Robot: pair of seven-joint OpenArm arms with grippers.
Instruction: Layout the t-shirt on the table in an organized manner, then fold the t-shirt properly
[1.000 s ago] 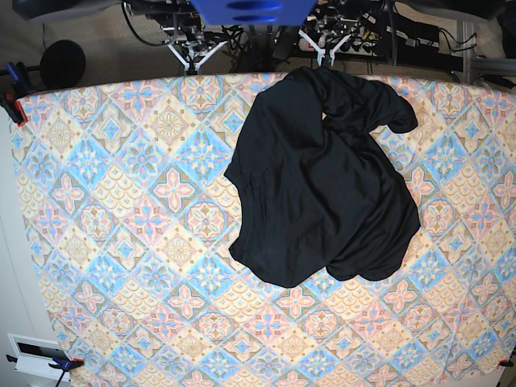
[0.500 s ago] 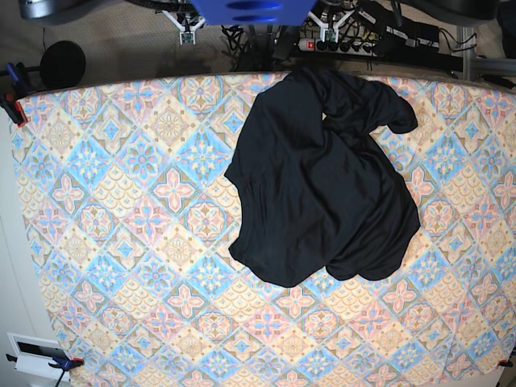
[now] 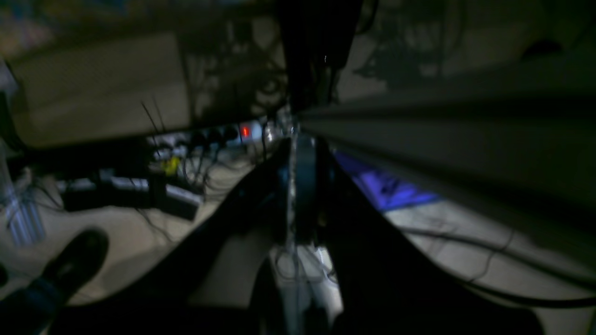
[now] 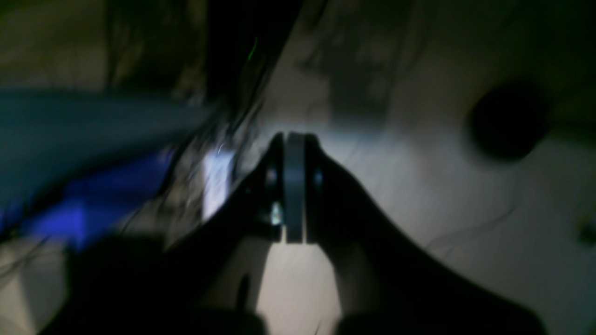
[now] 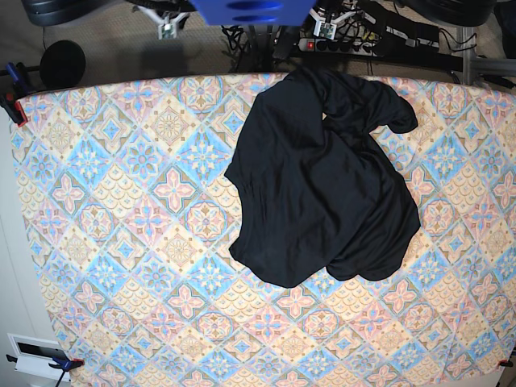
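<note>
The black t-shirt (image 5: 322,185) lies crumpled on the table (image 5: 121,201), right of centre, reaching up to the far edge. One sleeve sticks out toward the upper right. Both grippers hang beyond the far edge, off the cloth. At the top right of the base view, my left gripper (image 5: 326,28) is a small white tip well above the shirt's top. It is shut in the left wrist view (image 3: 293,137), with nothing in it. My right gripper (image 5: 167,28) is at the top left. The right wrist view shows it (image 4: 294,139) shut and empty over the floor.
A blue robot base (image 5: 254,10) sits at top centre. A power strip (image 5: 339,42) with a red light and cables lies behind the table. A black round object (image 5: 63,63) and a red clamp (image 5: 12,105) are at the left. A white box (image 5: 36,355) sits bottom left.
Both grippers have drawn back and upward, away from the table's far edge. The t-shirt has not moved.
</note>
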